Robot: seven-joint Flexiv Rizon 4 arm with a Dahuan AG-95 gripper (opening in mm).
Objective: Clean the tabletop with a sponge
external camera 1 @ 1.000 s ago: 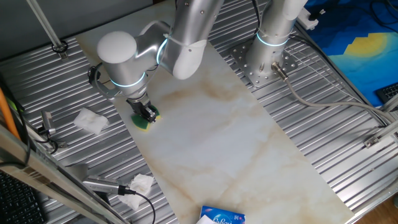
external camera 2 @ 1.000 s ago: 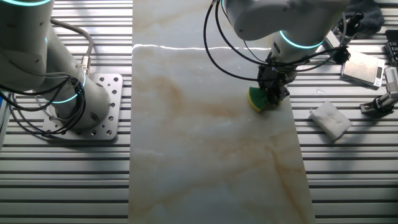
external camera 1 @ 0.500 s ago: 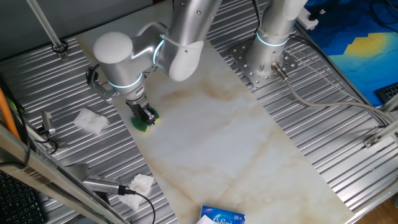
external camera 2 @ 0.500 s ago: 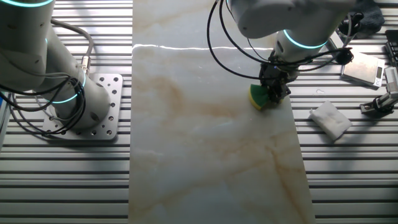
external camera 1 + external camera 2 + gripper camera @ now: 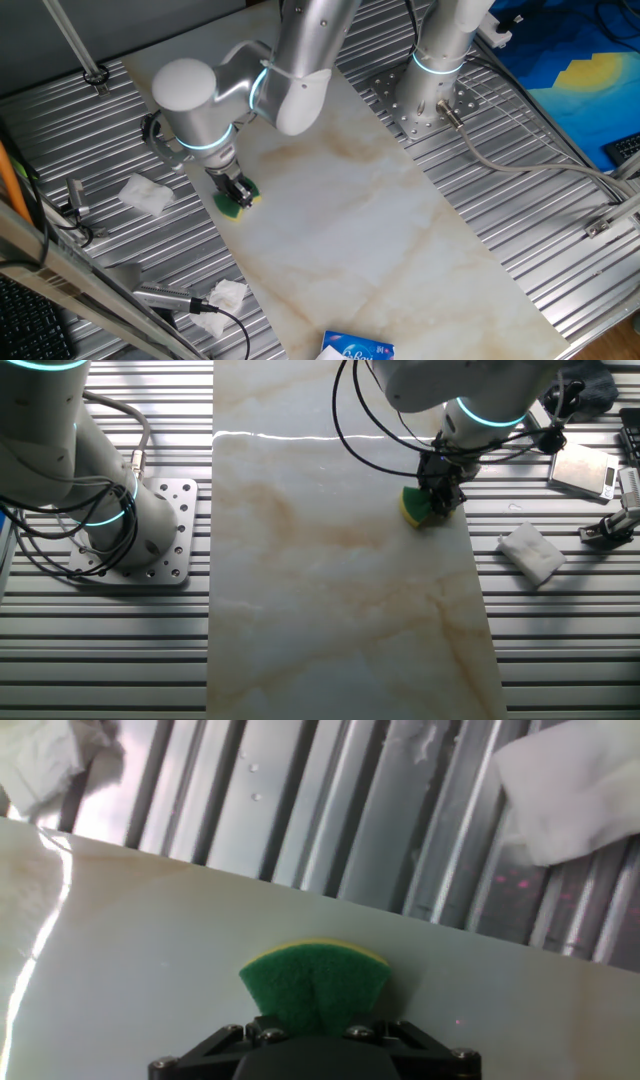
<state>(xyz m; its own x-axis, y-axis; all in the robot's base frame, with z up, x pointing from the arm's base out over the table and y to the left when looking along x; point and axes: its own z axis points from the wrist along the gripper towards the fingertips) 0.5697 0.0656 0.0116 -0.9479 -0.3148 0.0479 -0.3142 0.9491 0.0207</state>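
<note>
The sponge, yellow with a green scouring layer, is pressed on the off-white marble-look tabletop near its left edge. My gripper is shut on the sponge and points down at the slab. In the other fixed view the sponge sits near the slab's right edge under the gripper. In the hand view the sponge bulges out squeezed in front of the black gripper body, close to the slab's edge and the ribbed metal beyond it.
Crumpled white tissues lie on the ribbed grey metal: one left of the sponge, one near the front by a cable. A blue-and-white pack sits at the slab's front end. A second arm's base stands at the back right.
The gripper with the sponge has slid a little along the slab's edge, toward the front in one fixed view and up-frame in the other.
</note>
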